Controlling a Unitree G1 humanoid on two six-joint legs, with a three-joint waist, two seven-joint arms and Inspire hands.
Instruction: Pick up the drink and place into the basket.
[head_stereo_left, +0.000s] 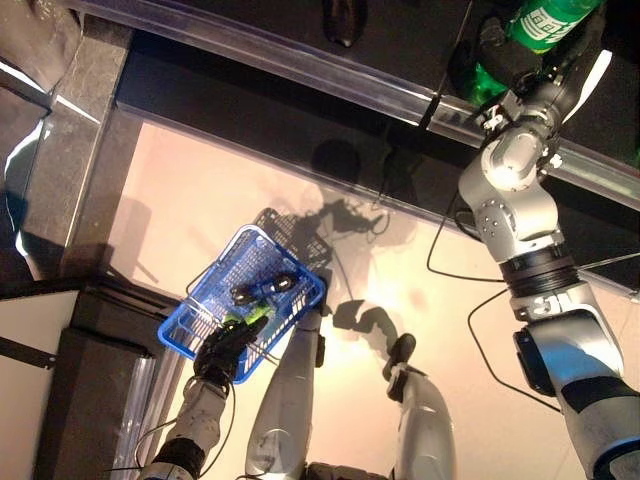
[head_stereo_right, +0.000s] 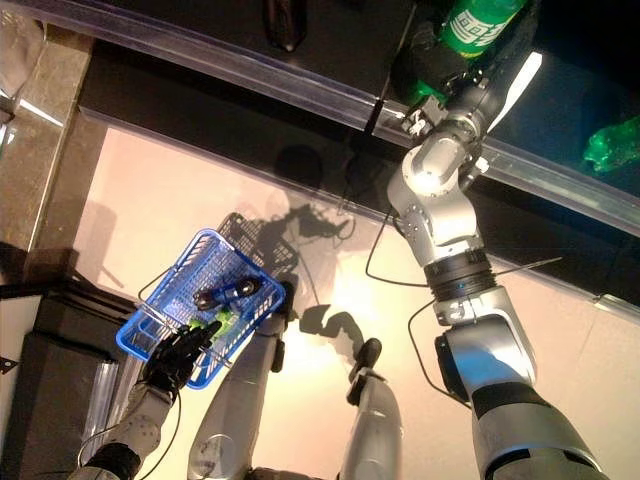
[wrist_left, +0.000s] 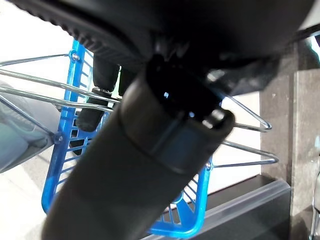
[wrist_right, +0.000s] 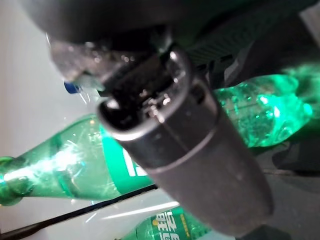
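A green drink bottle (head_stereo_left: 550, 20) stands out of a dark shelf at the upper right. My right hand (head_stereo_left: 500, 55) is open at its middle; in the right wrist view the thumb (wrist_right: 190, 150) lies across the bottle's label (wrist_right: 65, 165). At the lower left my left hand (head_stereo_left: 225, 350) holds a blue basket (head_stereo_left: 215, 285) by its wire handles (wrist_left: 240, 150), fingers curled over the wires. A dark bottle with a blue label and a small green thing (head_stereo_left: 250, 318) lie inside the basket.
More green bottles (wrist_right: 260, 107) lie beside the one at my right hand, and another (head_stereo_right: 610, 145) shows further right on the shelf. A clear rail (head_stereo_left: 300, 65) edges the shelf front. A dark bottle (head_stereo_left: 343, 25) stands at the top. A black counter (head_stereo_left: 90, 350) borders the lower left.
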